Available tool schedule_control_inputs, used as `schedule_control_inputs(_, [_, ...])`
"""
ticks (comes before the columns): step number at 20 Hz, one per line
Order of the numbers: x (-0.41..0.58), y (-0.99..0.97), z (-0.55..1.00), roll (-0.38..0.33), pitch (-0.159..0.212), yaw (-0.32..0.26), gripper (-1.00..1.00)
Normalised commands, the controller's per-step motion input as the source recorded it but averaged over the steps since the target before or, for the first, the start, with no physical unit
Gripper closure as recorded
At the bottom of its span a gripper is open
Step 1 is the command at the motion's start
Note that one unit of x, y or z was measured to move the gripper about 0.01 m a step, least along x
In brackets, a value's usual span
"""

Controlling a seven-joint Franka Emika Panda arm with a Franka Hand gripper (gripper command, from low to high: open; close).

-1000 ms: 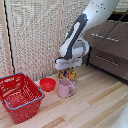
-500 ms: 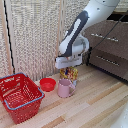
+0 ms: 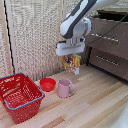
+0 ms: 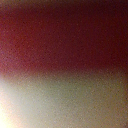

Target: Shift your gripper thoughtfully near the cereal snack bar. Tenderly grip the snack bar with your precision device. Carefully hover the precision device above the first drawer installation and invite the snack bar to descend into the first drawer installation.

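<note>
**Snack bar held in the air above the mug**

The gripper (image 3: 73, 53) hangs from the white arm (image 3: 76, 22) with its jaws closed on the top of the snack bar (image 3: 71, 62). The yellow-orange packet dangles upright below the jaws, clear of the wooden surface (image 3: 95, 102), in front of the pale woven wall and above the pink mug (image 3: 64, 88).

The mug stands near the middle of the surface, with a small red bowl (image 3: 48, 84) just beside it. A red basket (image 3: 20, 96) sits right beside the bowl toward the corner of the surface on the exterior view's left.

Along the edge of the surface on the exterior view's right stand two drawers: the taller-fronted drawer (image 3: 107, 34) with its long silver handle above, and the shorter-fronted drawer (image 3: 107, 61) below it. The packet is near them but not over either.

The wrist view is a blur of dark red and pale tones; nothing there can be told apart.
</note>
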Motion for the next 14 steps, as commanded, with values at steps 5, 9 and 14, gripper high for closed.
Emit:
schedule_control_inputs(5, [0.408,-0.15,1.0,-0.013,0.059,0.002,1.0])
schedule_control_inputs(9, [0.358,-0.15,1.0,-0.025,0.057,0.0,1.0])
schedule_control_inputs(14, [0.366,-0.13,1.0,-0.025,0.057,0.0,1.0])
